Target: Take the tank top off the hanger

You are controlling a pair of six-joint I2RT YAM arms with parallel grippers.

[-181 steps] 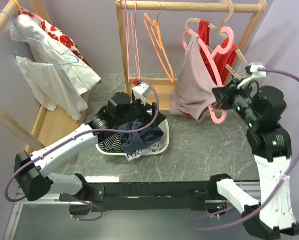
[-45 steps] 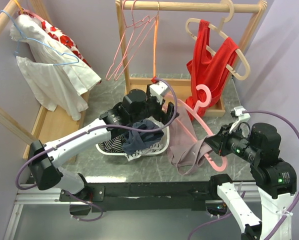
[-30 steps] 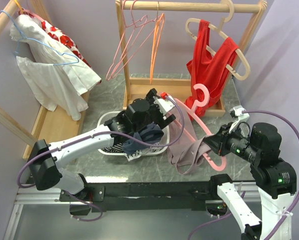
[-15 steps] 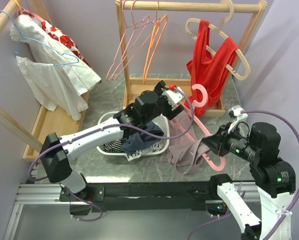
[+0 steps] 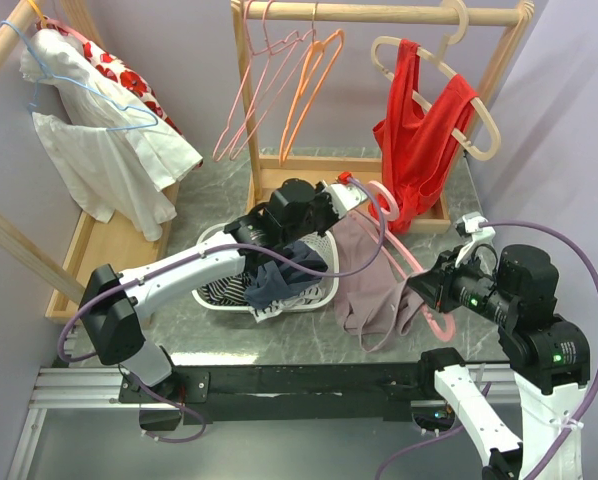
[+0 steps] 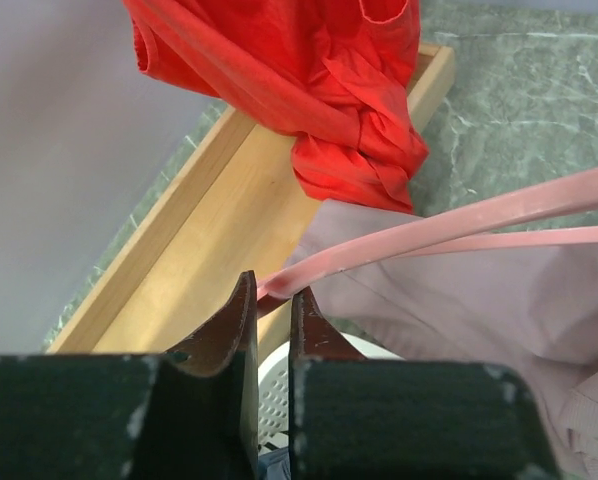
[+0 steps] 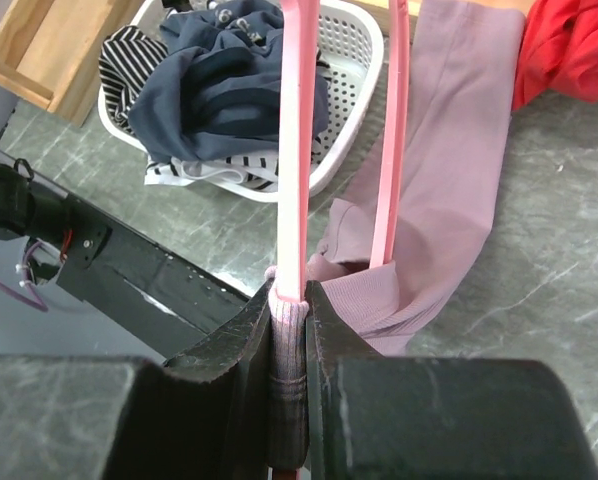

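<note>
The mauve tank top (image 5: 364,278) droops from a pink hanger (image 5: 404,255) held low over the table, right of the basket. My left gripper (image 5: 357,192) is shut on the hanger near its hook end; in the left wrist view the pink hanger (image 6: 449,225) runs into the nearly closed fingertips of the left gripper (image 6: 272,295), with the tank top (image 6: 469,300) under it. My right gripper (image 5: 421,292) is shut on the hanger's other end. In the right wrist view the right gripper (image 7: 289,310) pinches the hanger (image 7: 294,150) and a bunched strap of the tank top (image 7: 449,170).
A white laundry basket (image 5: 327,288) full of dark and striped clothes sits under my left arm. Behind stands a wooden rack (image 5: 379,12) with empty pink and orange hangers (image 5: 299,90) and a red garment (image 5: 419,125). A white garment (image 5: 109,150) hangs on the left rack.
My left gripper moved right to the hanger's hook end and closed on it. The hanger and tank top now hang lower. The right arm moved lower.
</note>
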